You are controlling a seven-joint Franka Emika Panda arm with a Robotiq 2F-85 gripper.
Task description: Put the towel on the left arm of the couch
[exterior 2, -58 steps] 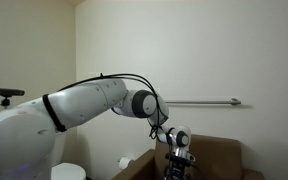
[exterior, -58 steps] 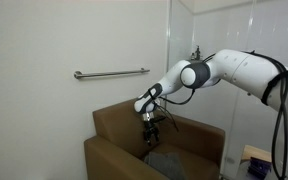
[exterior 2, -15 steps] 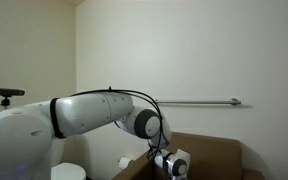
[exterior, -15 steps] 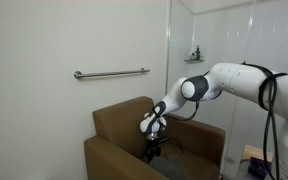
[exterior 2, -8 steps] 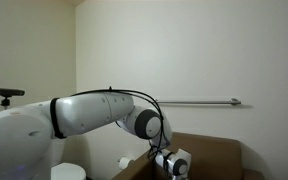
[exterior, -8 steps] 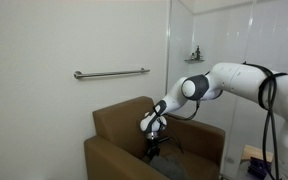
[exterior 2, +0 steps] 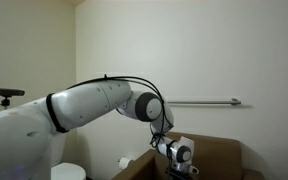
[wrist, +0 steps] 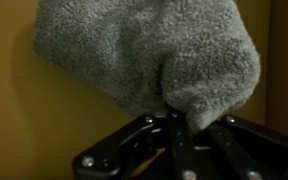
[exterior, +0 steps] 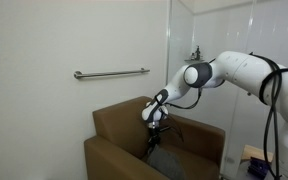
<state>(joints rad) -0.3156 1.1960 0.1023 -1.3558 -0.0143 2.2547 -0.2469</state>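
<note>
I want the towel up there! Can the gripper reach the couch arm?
Probably yes: the gripper holds the gray towel above the seat, with nothing between it and the couch arm.

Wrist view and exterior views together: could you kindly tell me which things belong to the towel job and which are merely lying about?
Part of the job:
- towel, pinched in the gripper
- couch

Just around:
- wall rail
- small wall shelf

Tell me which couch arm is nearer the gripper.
The front arm, on the picture's left; the gripper, holding the grey towel, hangs just beside it. The far arm sits farther off.
</note>
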